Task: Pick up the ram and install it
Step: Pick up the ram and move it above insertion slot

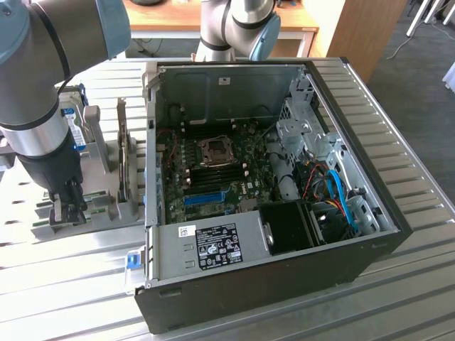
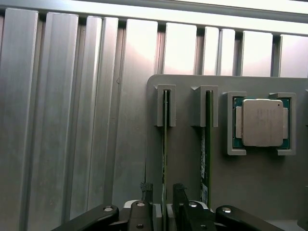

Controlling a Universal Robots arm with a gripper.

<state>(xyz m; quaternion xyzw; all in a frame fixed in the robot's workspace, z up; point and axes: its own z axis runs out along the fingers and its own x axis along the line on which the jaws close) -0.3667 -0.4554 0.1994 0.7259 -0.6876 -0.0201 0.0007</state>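
Robotics lab, office-like room. Slotted aluminium bench (image 1: pixel 409 167) holds opened desktop computer case (image 1: pixel 234 288), grey parts fixture (image 1: pixel 103 206) at exterior view's left, robot arm (image 1: pixel 39 85) over it; wooden desk (image 1: pixel 163 18) far behind, grey carpet (image 1: pixel 419 85) far, exterior view's right.

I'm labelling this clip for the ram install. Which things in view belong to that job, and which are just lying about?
Belong to the job:
- ram, on edge in its holder slot, between the fingers of the open gripper
- computer case, lid off
- motherboard

Lying about:
- second stick in the next slot
- processor chip
- hard drive
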